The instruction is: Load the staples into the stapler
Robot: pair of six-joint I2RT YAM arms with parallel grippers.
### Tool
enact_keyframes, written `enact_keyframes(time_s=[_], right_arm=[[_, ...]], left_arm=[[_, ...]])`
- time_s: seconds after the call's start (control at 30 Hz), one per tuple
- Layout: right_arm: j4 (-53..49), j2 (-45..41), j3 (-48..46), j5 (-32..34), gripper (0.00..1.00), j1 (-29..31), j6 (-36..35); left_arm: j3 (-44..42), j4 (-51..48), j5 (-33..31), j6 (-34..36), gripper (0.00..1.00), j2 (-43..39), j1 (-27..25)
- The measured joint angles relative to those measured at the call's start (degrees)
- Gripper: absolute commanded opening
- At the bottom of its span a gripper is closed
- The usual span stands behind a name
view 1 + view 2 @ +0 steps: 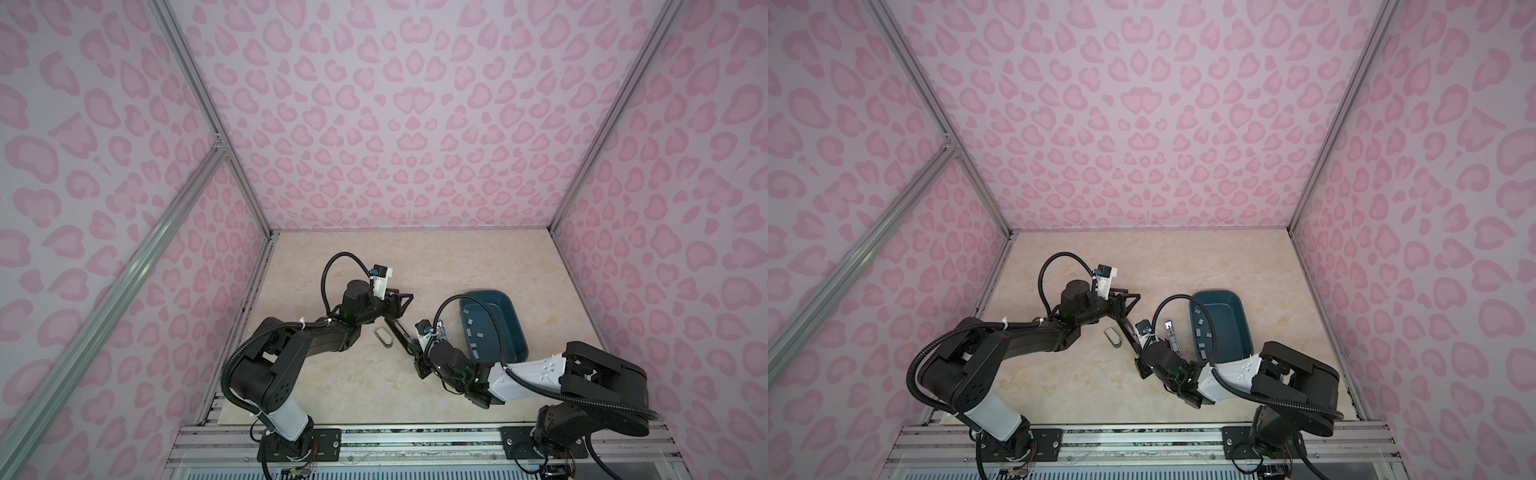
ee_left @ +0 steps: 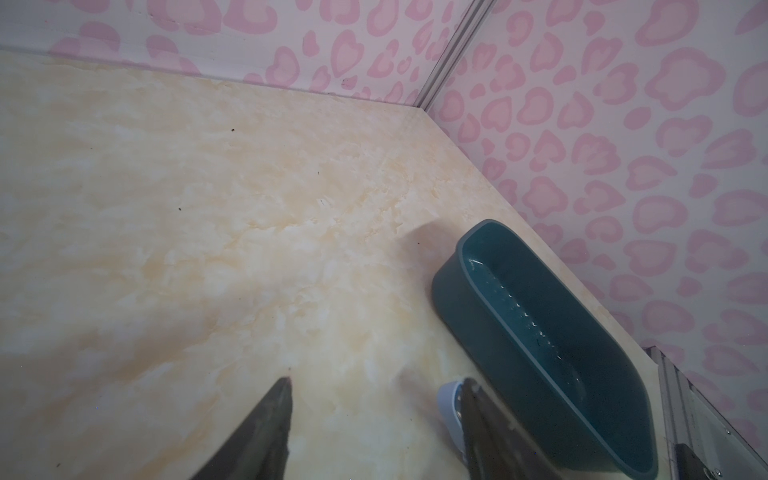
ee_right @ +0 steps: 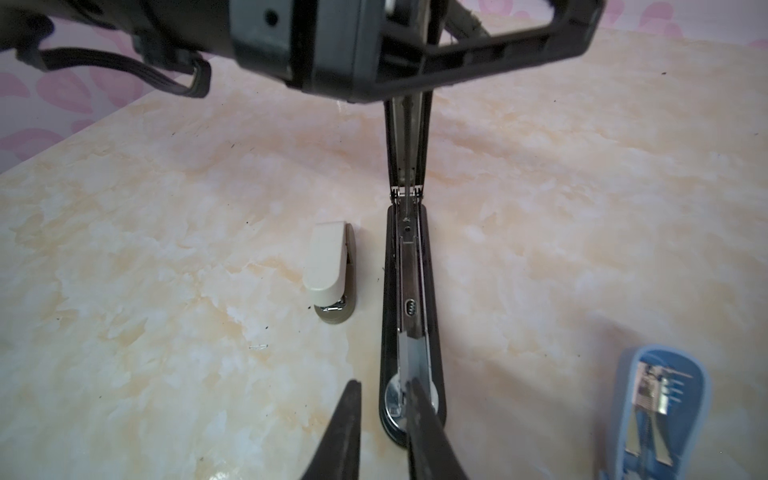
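Right of centre in the lower half of both top views, a teal bin [image 1: 513,320] sits on the marbled bench [image 1: 332,386]. It holds the staples [image 1: 471,321], about half a dozen small pale strips lying flat and scattered on its floor. Left of the bin lies a black stapler [image 1: 399,334], swung open between the two arms, with its base flat on the bench and its lid angled up toward the left end effector [image 2: 376,380]. That end effector is released: its fingers are well apart, and the left wrist view shows only bare bench and the end of a blue stapler between them. Whether it props the lid cannot be told. The right wrist view shows the right end effector [image 3: 383,382] narrowly parted over the stapler's front end. One finger is at a pale grey strip [image 3: 409,353] that appears to sit in the open channel, and nothing is pinched between the fingers. A cream stapler [image 3: 326,262] and a blue stapler [image 3: 656,407] lie close by. The strips will probably handle as very light, thin and stiff, yet brittle: rows that snap if bent and skid on smooth plastic. The best hold is likely a gentle one across the two long edges near the middle, keeping the strip level with the channel.
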Motion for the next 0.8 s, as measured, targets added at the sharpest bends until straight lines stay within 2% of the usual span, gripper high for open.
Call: enact_keyframes(time_s=[0.3, 0.8], right_arm=[[-0.9, 3.4, 2.6, -1.4, 0.25, -1.8, 0.9], [-0.6, 7.1, 4.7, -4.4, 0.16, -4.1, 1.5]], left_arm=[[0.0, 0.1, 0.0, 0.0, 0.65, -0.1, 0.0], [0.0, 0.1, 0.2, 0.0, 0.64, -0.2, 0.0]])
